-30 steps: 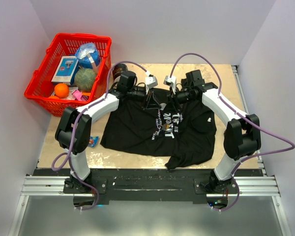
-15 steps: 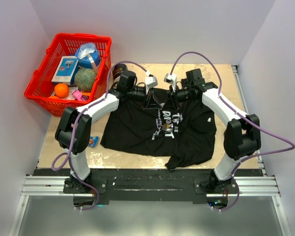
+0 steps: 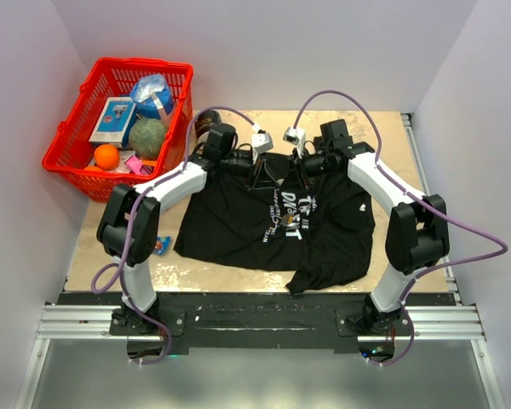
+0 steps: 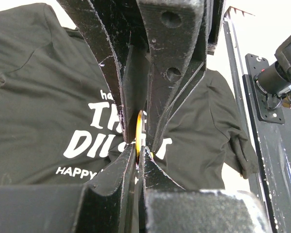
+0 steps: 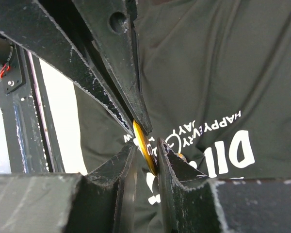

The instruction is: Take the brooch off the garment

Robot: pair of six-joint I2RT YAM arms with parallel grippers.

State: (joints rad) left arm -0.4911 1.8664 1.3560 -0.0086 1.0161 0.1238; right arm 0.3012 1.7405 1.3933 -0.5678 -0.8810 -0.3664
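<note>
The black T-shirt (image 3: 230, 226) is lying spread on the tan table (image 3: 392, 136) in the middle of the overhead frame. Its white lettering (image 3: 294, 213) is sitting right of centre and its collar end is pointing toward the right. Both arms are reaching in over the shirt and meeting just above the lettering.

The brooch (image 5: 144, 145), a thin gold disc seen edge-on and tilted, is held up between the grippers well above the shirt, at the centre of the right wrist frame. The right gripper (image 5: 146, 155) is straddling it, with one finger on each side and only a narrow gap between them. Whether both pads are actually pressing on the disc cannot be told.

The left gripper (image 4: 138, 155) is coming at the same spot from the opposite side, its fingers nearly shut with the gold disc showing between their tips. In the right wrist frame its tips are meeting the upper edge of the disc. In the left wrist frame the dark shirt is lying well below them.

A red basket (image 3: 72, 145) is standing at the upper left of the overhead frame, holding an orange ball (image 3: 106, 156), a green ball (image 3: 147, 136), a blue bag (image 3: 153, 95) and a small box (image 3: 113, 119).
</note>
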